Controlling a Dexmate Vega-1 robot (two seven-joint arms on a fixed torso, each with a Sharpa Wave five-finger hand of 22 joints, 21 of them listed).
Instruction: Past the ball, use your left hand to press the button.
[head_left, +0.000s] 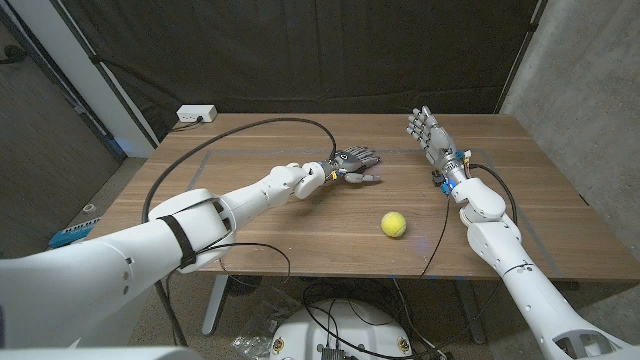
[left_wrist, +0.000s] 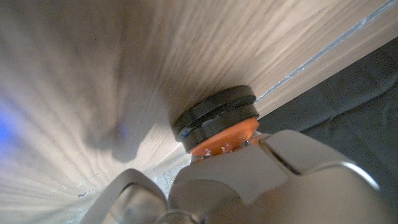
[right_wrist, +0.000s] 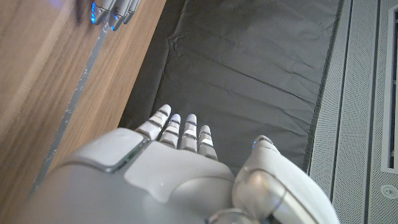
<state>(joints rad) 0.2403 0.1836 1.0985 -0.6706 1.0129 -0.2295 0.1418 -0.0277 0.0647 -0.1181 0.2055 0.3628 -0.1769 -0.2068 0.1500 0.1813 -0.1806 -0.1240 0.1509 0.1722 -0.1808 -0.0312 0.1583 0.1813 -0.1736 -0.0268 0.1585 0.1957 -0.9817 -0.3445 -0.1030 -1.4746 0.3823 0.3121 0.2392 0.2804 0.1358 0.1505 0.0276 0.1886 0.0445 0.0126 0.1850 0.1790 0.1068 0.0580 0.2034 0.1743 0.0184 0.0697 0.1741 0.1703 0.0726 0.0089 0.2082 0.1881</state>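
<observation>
Pressing down from above, my left hand (head_left: 352, 164) sits past the middle of the brown wooden table (head_left: 280, 215), its dark fingers (head_left: 366, 157) spread flat and holding nothing; in the left wrist view its pale underside (left_wrist: 267, 180) lies against the orange-topped round button with a black base (left_wrist: 217, 121), which the hand covers in the head view. I see the small yellow ball (head_left: 393, 224) nearer me and a little to the right, well apart from that hand, with bare wood all round it. My right hand (head_left: 427, 132) stands near the far right edge, fingers straight, close together and gripping nothing; the right wrist view has its fingers (right_wrist: 180, 134) reaching out over that edge toward the dark grey cloth backdrop (right_wrist: 249, 74).
</observation>
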